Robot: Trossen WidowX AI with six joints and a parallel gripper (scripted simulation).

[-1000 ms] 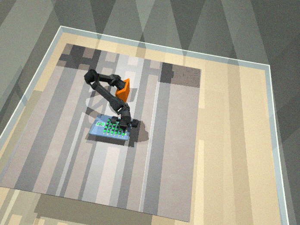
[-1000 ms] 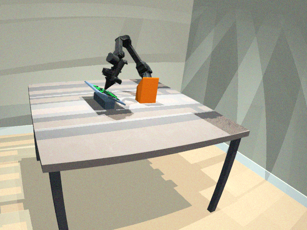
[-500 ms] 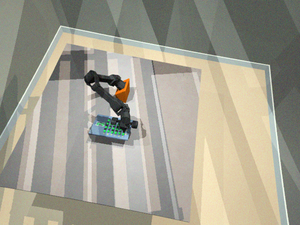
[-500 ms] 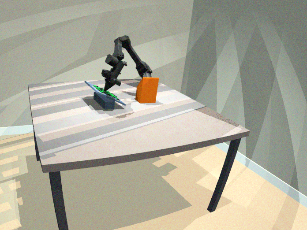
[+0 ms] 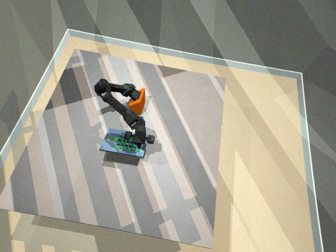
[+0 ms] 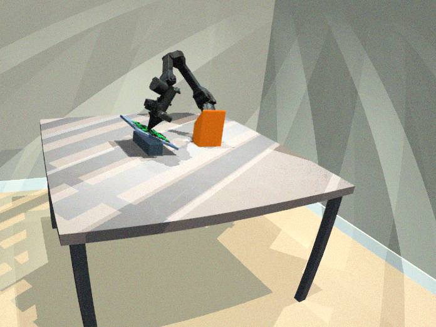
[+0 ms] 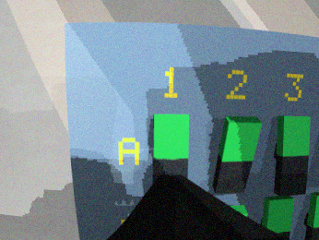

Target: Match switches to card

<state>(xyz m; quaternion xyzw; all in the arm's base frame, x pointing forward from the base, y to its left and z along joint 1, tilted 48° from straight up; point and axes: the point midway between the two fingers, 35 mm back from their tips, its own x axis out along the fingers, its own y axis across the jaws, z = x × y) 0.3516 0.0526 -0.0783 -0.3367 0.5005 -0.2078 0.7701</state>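
The tilted blue panel (image 5: 105,146) (image 7: 101,60) carries a grid of green and dark grey switches. The small card (image 5: 111,139) is on the panel beside the grid, too small to read reliably. My gripper (image 5: 139,146) (image 6: 149,129) (image 7: 169,186) is shut and empty, its tip low over the panel at the dark near half of switch A1 (image 7: 171,137), seemingly at its surface; contact cannot be told. A1's green half shows bright. Switch A2 (image 7: 242,140) and switch A3 (image 7: 295,136) stand beside it. The fingers hide A1's near end and much of row B.
The panel rests on a dark blue block (image 6: 146,143) on the table (image 6: 246,190). An orange block (image 5: 139,103) (image 6: 211,128) stands at the arm's base. Neighbouring switches of row B, such as one green-topped switch (image 7: 278,214), lie close to the fingers.
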